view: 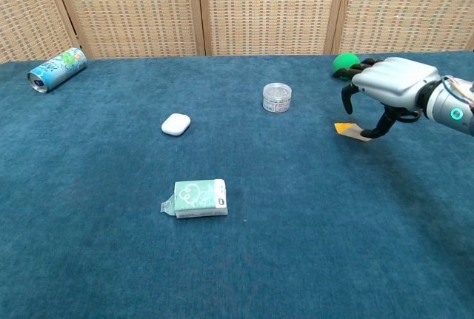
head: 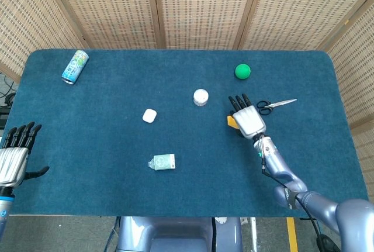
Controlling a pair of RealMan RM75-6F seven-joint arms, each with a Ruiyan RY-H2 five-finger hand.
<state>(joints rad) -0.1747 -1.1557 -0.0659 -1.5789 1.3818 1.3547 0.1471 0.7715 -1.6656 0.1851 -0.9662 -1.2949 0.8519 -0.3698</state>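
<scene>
Blue-carpeted desk [head: 117,199], wicker screens behind: your right hand [view: 391,82] hovers above the orange card [view: 348,130], fingers spread, thumb tip at its right edge, holding nothing.

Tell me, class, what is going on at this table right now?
The robot's right hand hovers over a small yellow card on the blue table, its thumb at the card's edge. Whether it grips the card is unclear. The left hand waits open at the table's left edge.
</scene>
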